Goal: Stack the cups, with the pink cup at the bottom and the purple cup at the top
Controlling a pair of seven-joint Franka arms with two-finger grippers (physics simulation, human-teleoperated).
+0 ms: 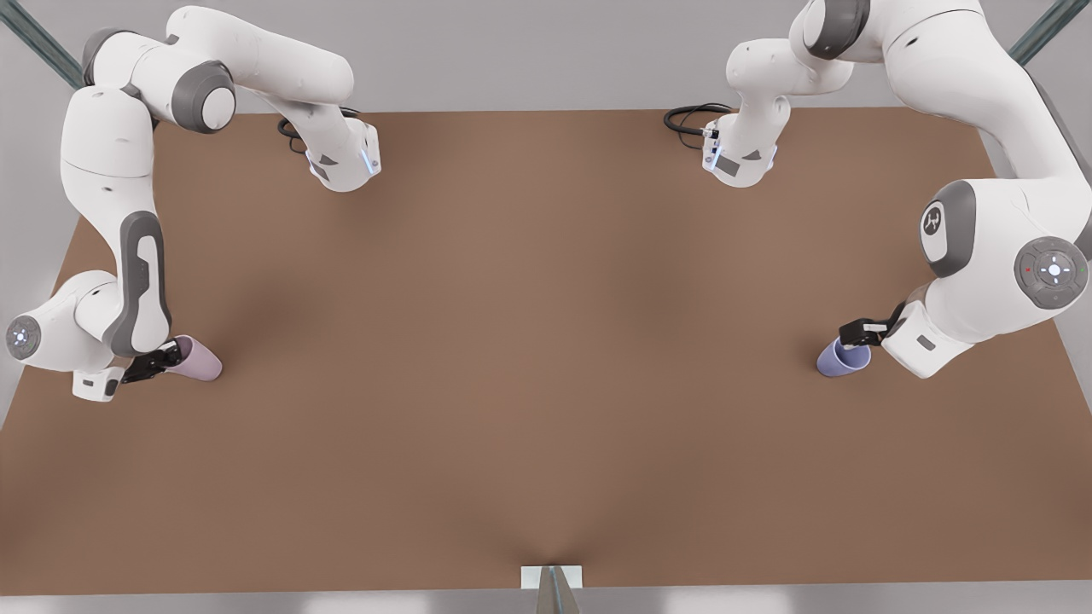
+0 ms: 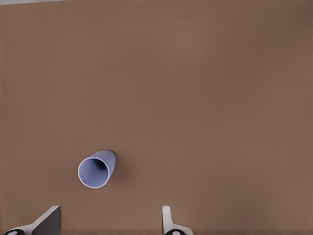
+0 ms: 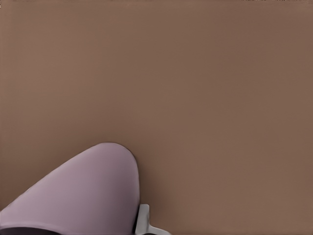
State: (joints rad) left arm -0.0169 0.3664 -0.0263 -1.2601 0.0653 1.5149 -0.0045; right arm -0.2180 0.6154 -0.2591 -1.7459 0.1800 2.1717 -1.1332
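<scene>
The pink cup [image 1: 200, 361] stands on the brown table [image 1: 529, 341] at the front view's left. My right gripper [image 1: 160, 359] is at its rim and shut on it. In the right wrist view the pink cup [image 3: 83, 191] is close, with one of the fingers [image 3: 142, 218] against its outer wall and the other hidden. The purple cup [image 1: 843, 359] stands upright at the front view's right. My left gripper [image 1: 856, 331] hovers above it, open. In the left wrist view the purple cup [image 2: 96, 169] lies ahead of that open left gripper [image 2: 110, 223], apart from both fingers.
The two cups stand far apart, with bare brown tabletop between them. The arm bases and their black cables [image 1: 691, 118] are at the table's far edge. A small white bracket [image 1: 551, 577] sits at the middle of the near edge.
</scene>
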